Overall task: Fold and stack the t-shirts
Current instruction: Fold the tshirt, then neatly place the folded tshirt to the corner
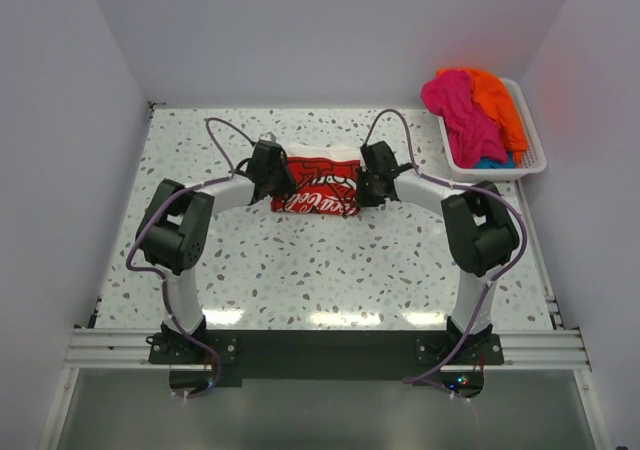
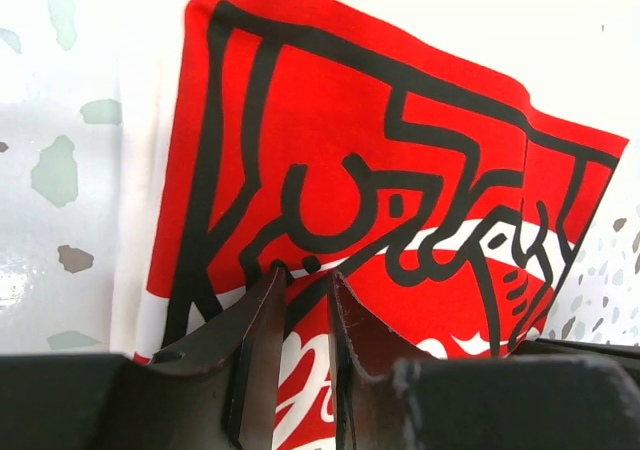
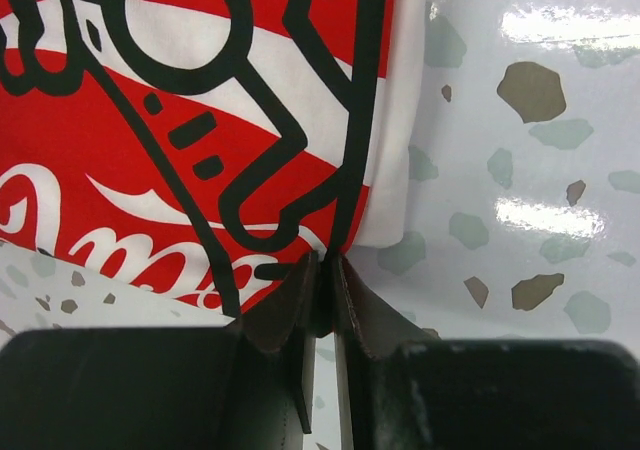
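The cream-white t-shirt [image 1: 318,192] is laid as a folded packet at the middle of the counter [image 1: 330,270], red print upward. Its long axis is judged to run left to right, though the packet is not much wider than it is deep. It is flanked by both arms, so neither is nearer.

The left end effector [image 2: 305,273] is set at the packet's left edge. Its fingers are held narrowly apart, with red cloth seen in the gap, so it is judged to be open over the cloth there. The right end effector [image 3: 322,260] is set at the near right corner. Its fingers are pressed together just where the cloth's edge ends, and the hem seems to be pinched between them, though the pinch itself is hidden by the fingertips. From each end effector the bulk of the shirt lies inward and toward the far side.

If a further fold is called for, it is judged that both edges would have to be carried together across the short axis, so that the packet is kept square.

A white slatted basket [image 1: 495,174] is seen at the far right of the counter, well apart from the packet. A magenta-pink t-shirt [image 1: 455,105], an orange t-shirt [image 1: 497,100] and a strip of a teal t-shirt [image 1: 492,162] are heaped in it, unfolded. Nothing is seen between the arms and the packet. Only the arms' own cables are looped nearby.
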### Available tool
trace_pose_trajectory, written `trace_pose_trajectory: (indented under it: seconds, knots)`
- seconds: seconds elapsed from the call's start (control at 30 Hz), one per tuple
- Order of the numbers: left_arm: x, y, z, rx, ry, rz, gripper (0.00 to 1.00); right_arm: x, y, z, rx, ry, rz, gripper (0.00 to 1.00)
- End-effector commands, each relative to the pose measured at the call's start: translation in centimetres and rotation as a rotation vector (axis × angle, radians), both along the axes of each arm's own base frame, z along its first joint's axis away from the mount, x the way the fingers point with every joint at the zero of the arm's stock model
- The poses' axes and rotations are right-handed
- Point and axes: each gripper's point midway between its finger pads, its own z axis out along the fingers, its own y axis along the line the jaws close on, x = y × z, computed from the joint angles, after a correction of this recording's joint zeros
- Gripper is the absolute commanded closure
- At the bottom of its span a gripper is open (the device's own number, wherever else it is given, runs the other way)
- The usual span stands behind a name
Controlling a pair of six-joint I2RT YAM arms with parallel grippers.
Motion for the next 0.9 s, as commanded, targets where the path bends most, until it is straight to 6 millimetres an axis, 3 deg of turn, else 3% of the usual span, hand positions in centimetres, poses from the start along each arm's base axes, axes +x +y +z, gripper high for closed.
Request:
trace_pose_trajectory:
  seconds: [0.0,0.1,0.2,0.3,0.33,0.4,0.57,0.63,0.7,0.73,0.77,0.87]
  knots:
    - [0.2,1.0,-0.4,0.052,0.014,0.026,0.72,-0.8,-1.6,-1.3,-0.082,0.022,-0.019,0.87]
    - [0.2,1.0,-0.1,0.052,0.014,0.026,0.72,-0.8,-1.6,-1.1,-0.085,0.027,-0.017,0.87]
    - [0.6,0.6,1.8,0.028,-0.044,-0.001,0.68,-0.6,-1.3,0.1,-0.069,0.006,-0.014,0.76]
    - [1.3,0.7,4.9,0.010,-0.139,-0.029,0.49,0.0,-1.2,1.8,-0.061,-0.023,-0.018,0.62]
    - [1.4,1.2,5.9,0.015,-0.155,-0.021,0.40,0.1,-1.2,2.3,-0.063,-0.029,-0.018,0.59]
    - [2.2,2.9,6.6,0.034,-0.164,0.020,0.32,0.3,-1.2,3.3,-0.063,-0.040,-0.019,0.50]
    - [2.0,7.2,4.6,0.079,-0.079,0.068,0.22,0.5,-1.4,5.7,-0.052,-0.081,-0.029,0.41]
    - [2.2,7.2,3.2,0.062,-0.047,0.005,0.20,0.8,-1.3,6.2,-0.050,-0.088,-0.030,0.40]
    - [3.1,6.9,3.1,0.080,-0.060,-0.060,0.19,0.7,-1.2,6.6,-0.045,-0.091,-0.025,0.40]
    - [3.1,6.4,1.9,0.076,-0.031,-0.098,0.19,0.7,-1.1,6.7,-0.045,-0.094,-0.024,0.40]
    - [3.8,5.9,2.3,0.070,-0.044,-0.128,0.18,0.7,-1.2,6.8,-0.043,-0.094,-0.025,0.40]
    - [4.0,4.7,0.9,0.047,-0.021,-0.208,0.18,0.8,-1.3,6.9,-0.042,-0.098,-0.025,0.40]
